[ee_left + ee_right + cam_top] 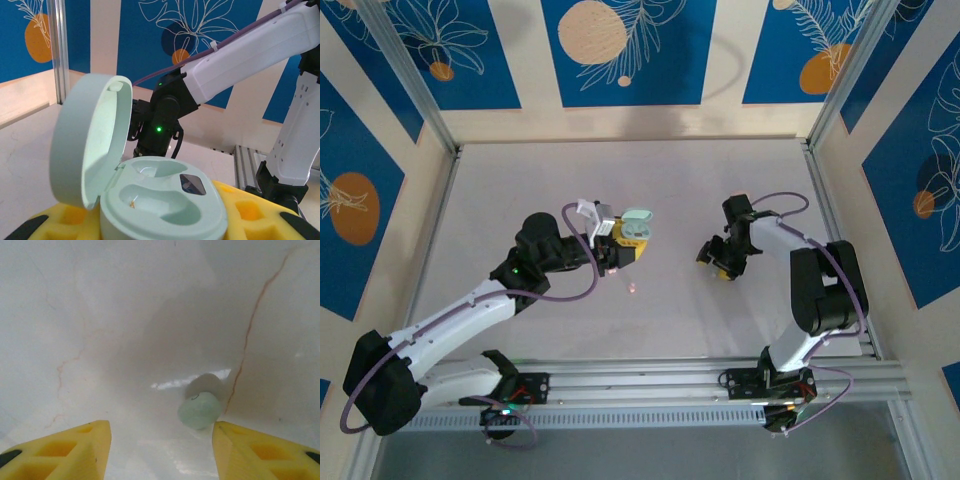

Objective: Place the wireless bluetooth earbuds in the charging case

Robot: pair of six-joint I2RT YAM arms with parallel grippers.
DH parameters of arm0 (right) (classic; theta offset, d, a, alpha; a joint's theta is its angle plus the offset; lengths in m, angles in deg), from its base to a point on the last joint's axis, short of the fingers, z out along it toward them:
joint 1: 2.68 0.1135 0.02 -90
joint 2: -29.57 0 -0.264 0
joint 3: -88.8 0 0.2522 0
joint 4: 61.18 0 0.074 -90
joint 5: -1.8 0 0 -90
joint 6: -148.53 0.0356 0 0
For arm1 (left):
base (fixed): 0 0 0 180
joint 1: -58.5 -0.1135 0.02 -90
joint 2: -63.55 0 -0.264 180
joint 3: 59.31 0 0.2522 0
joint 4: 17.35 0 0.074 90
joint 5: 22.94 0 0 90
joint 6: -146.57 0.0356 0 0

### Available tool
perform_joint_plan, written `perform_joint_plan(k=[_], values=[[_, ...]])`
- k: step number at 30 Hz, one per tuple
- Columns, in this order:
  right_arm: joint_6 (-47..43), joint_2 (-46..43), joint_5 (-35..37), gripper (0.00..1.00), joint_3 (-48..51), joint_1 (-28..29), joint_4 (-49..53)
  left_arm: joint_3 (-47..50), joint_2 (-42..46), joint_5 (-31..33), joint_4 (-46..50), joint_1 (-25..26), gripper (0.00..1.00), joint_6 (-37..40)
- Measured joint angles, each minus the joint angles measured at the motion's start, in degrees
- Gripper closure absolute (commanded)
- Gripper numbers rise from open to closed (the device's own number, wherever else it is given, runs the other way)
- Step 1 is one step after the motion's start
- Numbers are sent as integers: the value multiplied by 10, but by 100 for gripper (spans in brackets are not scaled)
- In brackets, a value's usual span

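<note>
Left claw (pixel 618 246) clamped on the open mint case (pixel 165 200). Right claw (pixel 160 450) spread wide and low over the table (pixel 100 315), teal earbud (pixel 199 410) lying off-centre between its fingers. My worry: closing unevenly flicks the glossy bud away.

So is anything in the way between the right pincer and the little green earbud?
No, nothing visible. The earbud lies on the bare table, right between the open jaws of the right pincer. The charging case, held in the left pincer, has its lid up and its hollows uncovered.
</note>
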Motion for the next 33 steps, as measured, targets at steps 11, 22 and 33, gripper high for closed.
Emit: perform_joint_plan(k=[11,22,33], values=[[-32,34,29,48,-36,1,17,0,0,1,10,0,63,2],[-85,34,77,56,-68,9,59,0,0,4,10,0,63,4],[-127,83,89,60,-97,28,85,0,0,4,10,0,62,4]])
